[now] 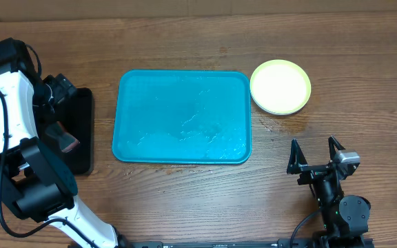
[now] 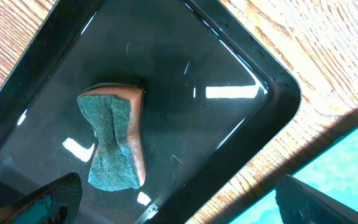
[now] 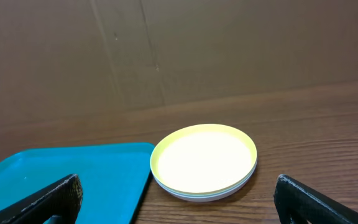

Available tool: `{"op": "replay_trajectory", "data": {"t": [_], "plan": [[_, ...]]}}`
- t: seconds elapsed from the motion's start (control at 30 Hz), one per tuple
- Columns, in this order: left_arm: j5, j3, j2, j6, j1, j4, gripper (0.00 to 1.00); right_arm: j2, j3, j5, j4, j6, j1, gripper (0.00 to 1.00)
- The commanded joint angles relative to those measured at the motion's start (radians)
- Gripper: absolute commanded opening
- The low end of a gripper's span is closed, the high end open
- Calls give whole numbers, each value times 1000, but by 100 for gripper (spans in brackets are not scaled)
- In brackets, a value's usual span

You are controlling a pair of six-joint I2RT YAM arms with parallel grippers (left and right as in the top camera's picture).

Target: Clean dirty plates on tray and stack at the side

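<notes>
The plates point(image 1: 280, 86) are stacked on the table just right of the teal-blue tray point(image 1: 182, 117), with the yellow-green one on top. In the right wrist view the stack point(image 3: 204, 160) shows paler plate rims under the yellow-green one, beside the tray's corner point(image 3: 73, 174). Nothing lies on the tray. My right gripper point(image 1: 316, 153) is open and empty, near the table's front edge, well short of the stack. My left gripper point(image 2: 176, 208) is open and empty above the black tray, near the sponge point(image 2: 114, 144).
A smaller black tray point(image 1: 80, 131) lies at the far left and holds a sponge point(image 1: 66, 140) with a green scouring face. In the left wrist view the black tray's rim point(image 2: 278, 87) sits close to the teal tray's edge point(image 2: 347, 162). A brown cardboard wall point(image 3: 166, 50) stands behind the table.
</notes>
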Motion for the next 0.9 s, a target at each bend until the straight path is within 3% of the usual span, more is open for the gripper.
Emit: {"op": "replay_trajectory", "data": {"t": [0.0, 0.63, 0.87], "plan": [[4, 18, -3, 5, -4, 0, 100, -9, -10, 14, 6, -6, -4, 100], [4, 17, -8, 6, -4, -2, 100, -9, -10, 14, 6, -6, -4, 100], [9, -40, -153, 7, -15, -77, 100, -9, -10, 14, 6, -6, -4, 100]]}}
